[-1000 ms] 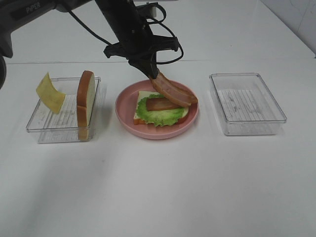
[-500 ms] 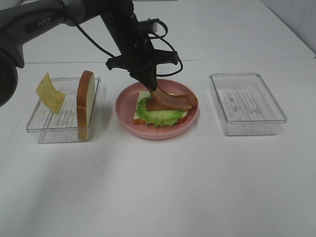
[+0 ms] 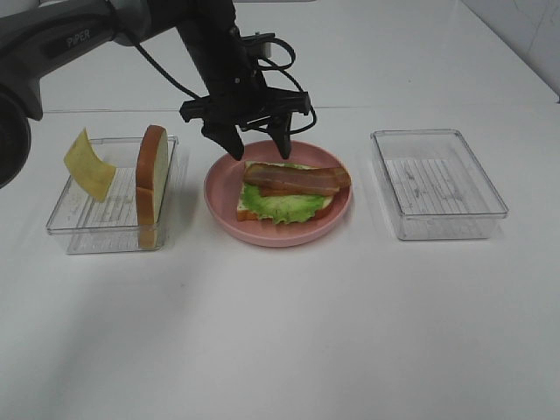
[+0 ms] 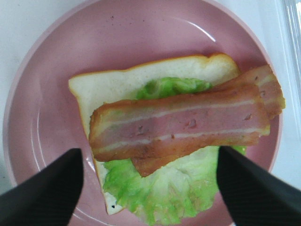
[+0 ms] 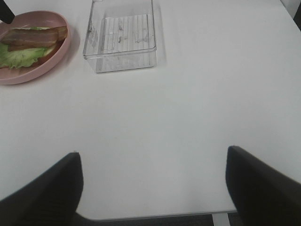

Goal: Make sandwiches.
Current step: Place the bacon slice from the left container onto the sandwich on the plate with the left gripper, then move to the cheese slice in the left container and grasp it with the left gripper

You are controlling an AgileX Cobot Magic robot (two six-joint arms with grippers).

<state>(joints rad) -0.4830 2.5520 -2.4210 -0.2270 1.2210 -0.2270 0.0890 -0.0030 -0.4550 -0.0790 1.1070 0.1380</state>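
Two bacon strips (image 3: 296, 179) lie stacked on the lettuce (image 3: 278, 206); I see my left gripper (image 3: 260, 154) spread wide above them, empty, and my right gripper (image 5: 153, 188) wide too.

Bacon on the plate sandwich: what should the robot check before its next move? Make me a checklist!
1. Left gripper open, not touching the bacon strips: ok.
2. Bacon strips lying flat on the lettuce: ok.
3. Lettuce on the bottom bread slice, inside the pink plate: ok.
4. Cheese square propped at the end of the left tray, free to grab: ok.
5. Top bread slice standing on edge in that tray: ok.
6. Right gripper open, away from the plate: ok.
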